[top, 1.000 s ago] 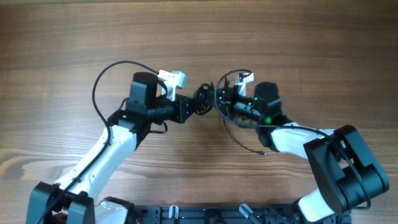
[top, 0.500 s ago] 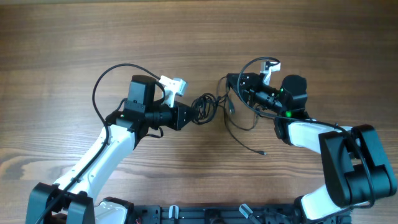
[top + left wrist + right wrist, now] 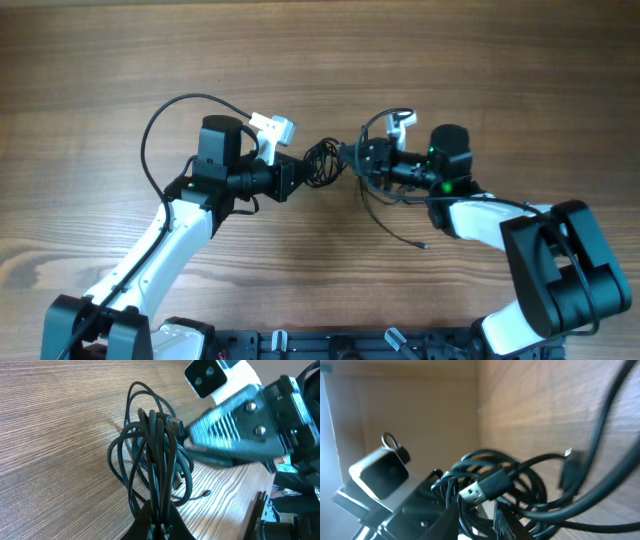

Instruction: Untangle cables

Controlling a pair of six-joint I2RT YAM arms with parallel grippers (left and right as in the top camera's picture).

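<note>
- The left claw (image 3: 298, 172) is clamped fully shut on the cables (image 3: 322, 162). In its wrist view the two fingers (image 3: 159, 522) pinch a thick clump of black strands right at the tips.
- The cables sit as a small tangled knot of loops right at the tip of the left claw, over the middle of the wooden bench (image 3: 320, 60). They fan out from that claw in several thin loops (image 3: 152, 455).
- The right claw (image 3: 350, 158) is just across the knot from the left claw, nose to nose with it and touching the tangle.
- The right claw's fingers (image 3: 449, 521) are a bit apart with strands running between them. Can't tell whether they're really pinching anything or just poked into the loops.
- A silver metal plug (image 3: 474, 492) on one strand sticks out just ahead of the right claw's fingers. It also shows on the far side of the knot from the left claw (image 3: 175, 423).
- One loose strand (image 3: 385, 222) trails away from the left claw, running under the right arm. It ends in a tiny plug (image 3: 424, 244) lying on the bench, well apart from the left claw.
</note>
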